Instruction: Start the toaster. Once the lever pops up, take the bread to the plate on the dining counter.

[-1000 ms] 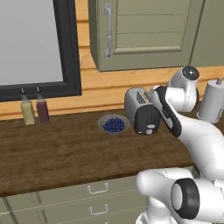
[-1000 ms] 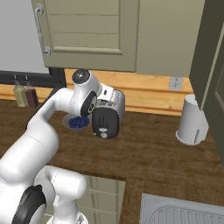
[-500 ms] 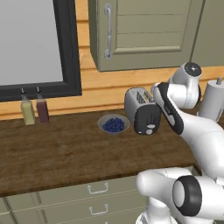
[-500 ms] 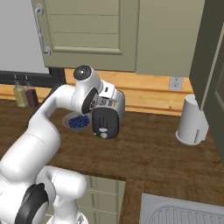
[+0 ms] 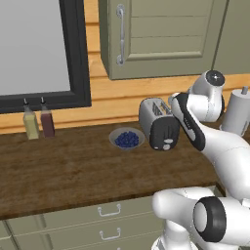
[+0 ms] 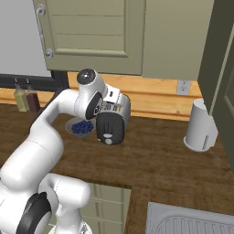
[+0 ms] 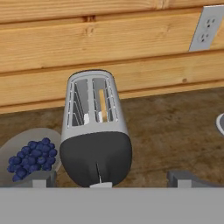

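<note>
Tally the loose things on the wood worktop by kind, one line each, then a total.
Toaster: 1
Bowl of blueberries: 1
Bottles, one yellowish, one dark red: 2
White canister: 1
Total: 5

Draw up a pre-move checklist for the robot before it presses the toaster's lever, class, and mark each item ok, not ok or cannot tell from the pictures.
1. Gripper jaws open and empty: ok.
2. Toaster upright on the wooden worktop: ok.
3. Bread sitting in the right slot: ok, a tan slice shows there.
4. Lever reachable in front of the hand: ok, it sits between the fingertips at the black end face.
5. Lever already pushed down: cannot tell.
6. Bowl of blueberries clear of the hand's path: ok, it stands beside the toaster.
</note>
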Controlling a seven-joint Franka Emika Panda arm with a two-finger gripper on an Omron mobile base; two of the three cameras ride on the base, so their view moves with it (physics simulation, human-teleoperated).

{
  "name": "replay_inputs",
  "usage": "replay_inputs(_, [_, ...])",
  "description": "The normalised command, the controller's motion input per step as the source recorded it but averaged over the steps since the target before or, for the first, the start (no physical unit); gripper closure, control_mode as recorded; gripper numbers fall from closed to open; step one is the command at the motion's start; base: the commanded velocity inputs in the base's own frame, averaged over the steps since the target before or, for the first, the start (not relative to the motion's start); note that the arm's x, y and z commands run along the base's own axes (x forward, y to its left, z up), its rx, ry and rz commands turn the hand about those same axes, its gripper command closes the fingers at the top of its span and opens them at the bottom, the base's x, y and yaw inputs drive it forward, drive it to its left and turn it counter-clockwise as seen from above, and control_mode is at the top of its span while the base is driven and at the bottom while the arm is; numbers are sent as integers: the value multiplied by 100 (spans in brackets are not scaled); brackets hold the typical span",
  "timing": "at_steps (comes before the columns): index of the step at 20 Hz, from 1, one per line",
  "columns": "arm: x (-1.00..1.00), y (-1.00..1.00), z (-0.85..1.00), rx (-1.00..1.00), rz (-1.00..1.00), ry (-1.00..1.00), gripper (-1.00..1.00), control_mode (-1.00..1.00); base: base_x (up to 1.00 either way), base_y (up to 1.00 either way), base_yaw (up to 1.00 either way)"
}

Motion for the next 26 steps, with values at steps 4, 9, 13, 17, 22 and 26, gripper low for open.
replay_inputs(4, [0, 0, 0, 0, 0, 0, -100, -100, 0, 0, 0])
replay_inputs(9, [0, 0, 0, 0, 0, 0, -100, -100, 0, 0, 0])
replay_inputs(13, [0, 0, 0, 0, 0, 0, -100, -100, 0, 0, 0])
replay_inputs(17, [0, 0, 0, 0, 0, 0, -100, -100, 0, 0, 0])
replay_inputs(22, [0, 0, 0, 0, 0, 0, -100, -100, 0, 0, 0])
replay_inputs(26, [0, 0, 0, 0, 0, 0, -100, -100, 0, 0, 0])
